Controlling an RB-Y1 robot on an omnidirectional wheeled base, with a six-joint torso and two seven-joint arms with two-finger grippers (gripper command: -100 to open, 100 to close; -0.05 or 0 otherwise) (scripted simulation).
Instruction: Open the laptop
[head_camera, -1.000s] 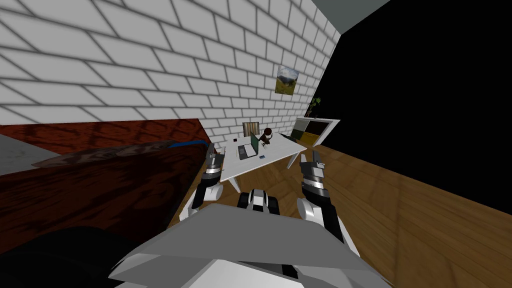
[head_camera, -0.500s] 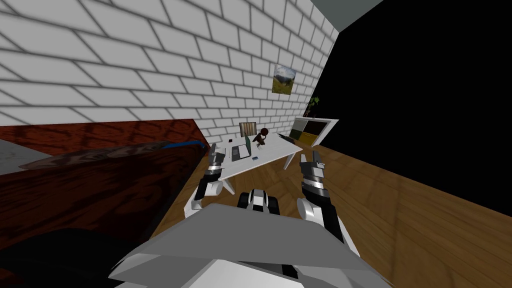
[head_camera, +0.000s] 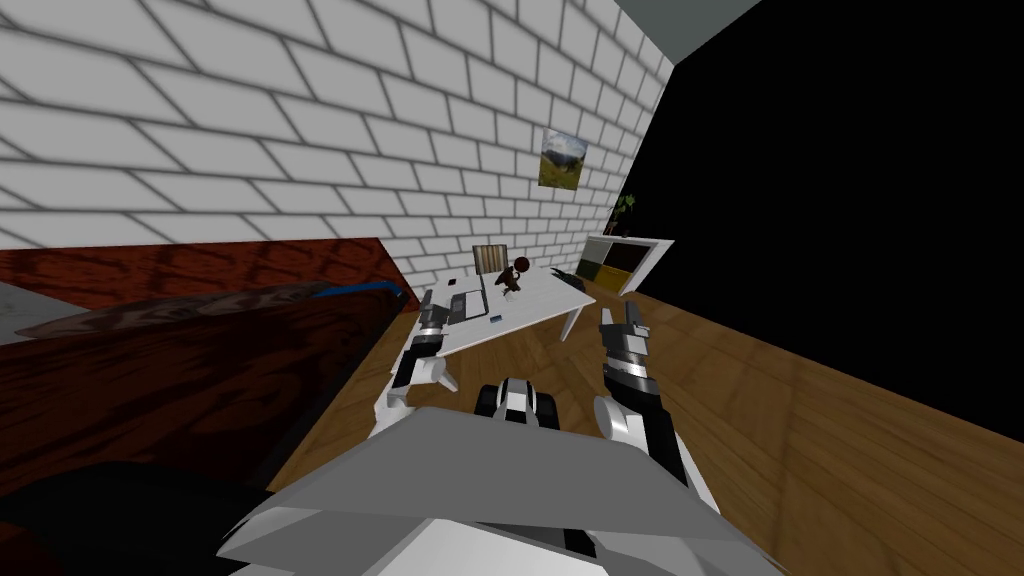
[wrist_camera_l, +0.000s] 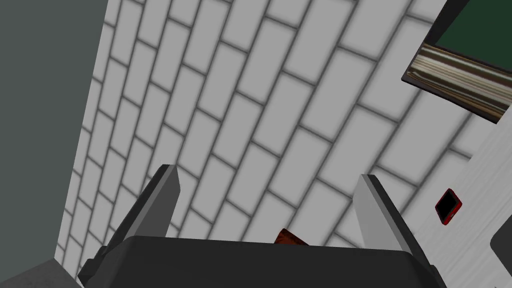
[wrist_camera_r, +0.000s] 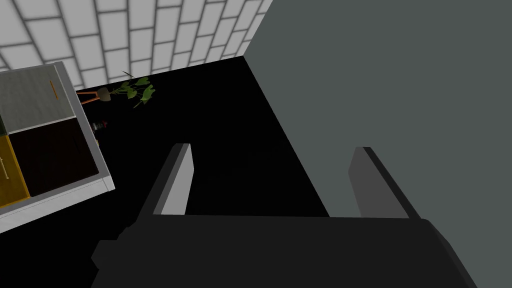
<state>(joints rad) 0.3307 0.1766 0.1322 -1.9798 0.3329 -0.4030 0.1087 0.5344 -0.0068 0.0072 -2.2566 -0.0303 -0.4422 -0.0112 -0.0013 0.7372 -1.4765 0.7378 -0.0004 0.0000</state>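
Observation:
A grey laptop lies on a white table by the brick wall, a few steps ahead; I cannot tell how far its lid is raised. My left gripper is held up in front of the table's near corner, open and holding nothing; its fingers stand wide apart against the wall, with the table's edge beside them. My right gripper is open too, raised over the wooden floor to the right of the table, and its fingers hold nothing.
A dark red-brown wooden piece of furniture fills the left side. On the table are a brown figurine, a small blue item and a red phone. A striped chair back and a white cabinet stand beyond. A black area lies to the right.
The whole picture has shifted: I have moved or turned, so the table and laptop now sit further left, right behind my left gripper. Both grippers stay open.

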